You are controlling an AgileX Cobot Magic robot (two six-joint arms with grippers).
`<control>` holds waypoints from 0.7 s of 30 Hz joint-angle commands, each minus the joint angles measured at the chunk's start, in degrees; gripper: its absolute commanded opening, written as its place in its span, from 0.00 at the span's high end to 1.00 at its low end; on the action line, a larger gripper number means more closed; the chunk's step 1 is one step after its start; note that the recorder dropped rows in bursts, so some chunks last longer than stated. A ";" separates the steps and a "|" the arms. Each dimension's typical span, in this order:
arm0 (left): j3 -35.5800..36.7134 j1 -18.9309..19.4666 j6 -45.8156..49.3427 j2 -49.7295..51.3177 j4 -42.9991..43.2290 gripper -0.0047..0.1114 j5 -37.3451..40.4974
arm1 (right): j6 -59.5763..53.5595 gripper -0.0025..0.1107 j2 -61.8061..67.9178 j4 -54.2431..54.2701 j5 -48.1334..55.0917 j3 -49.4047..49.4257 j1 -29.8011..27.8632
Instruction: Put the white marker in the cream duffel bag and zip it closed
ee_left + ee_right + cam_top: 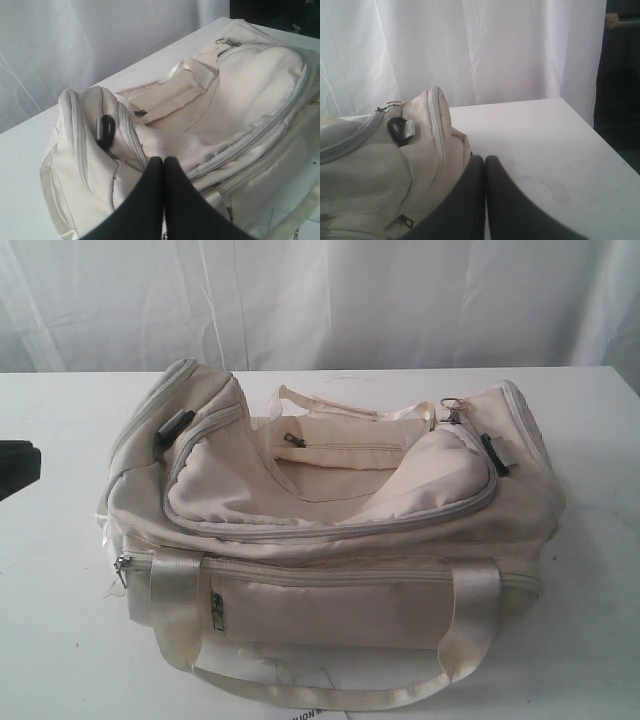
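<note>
Both wrist views crop cream duffel bag [250, 90].

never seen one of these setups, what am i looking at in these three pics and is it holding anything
This is a robot with two arms, each ending in a two-fingered gripper. One picture comes from a camera off the arms, looking over the white table. The other two come from cameras on the wrists. The dark fingers pressed together in those are the left gripper and the right gripper. Both are shut and hold nothing. On the table lies a cream duffel bag, and its top looks unzipped. No marker shows in any picture.
</note>
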 commanded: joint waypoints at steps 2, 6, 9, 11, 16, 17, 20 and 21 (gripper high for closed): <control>0.34 0.00 0.38 -1.47 -0.64 0.96 0.46 | -0.24 0.98 -0.32 -0.18 0.32 0.28 -0.13; 0.34 0.00 0.38 -3.45 -0.64 0.96 0.60 | -0.24 0.98 -0.32 -0.06 0.32 0.28 -0.13; 0.34 0.00 0.38 -4.88 -0.64 0.96 0.60 | -0.24 0.98 -0.32 -0.06 0.32 0.28 -0.13; 0.34 0.00 0.38 -4.88 -0.64 0.96 0.60 | -0.24 0.98 -0.32 -0.06 0.32 0.28 -0.13; 3.66 0.00 0.38 -6.06 -0.75 0.96 -0.47 | -0.24 0.98 -0.32 -0.06 0.32 0.28 -0.13; 5.63 0.00 0.38 -6.99 -1.21 0.96 -2.21 | -0.24 0.98 -0.32 -0.06 0.32 0.28 -0.13; 12.34 0.20 0.38 -11.07 -2.05 0.96 -5.58 | -0.24 0.98 -0.32 -0.06 0.32 0.28 -0.13; 13.87 0.20 0.38 -12.21 -2.26 0.96 -5.58 | -0.24 0.98 -0.32 -0.06 0.32 0.28 -0.13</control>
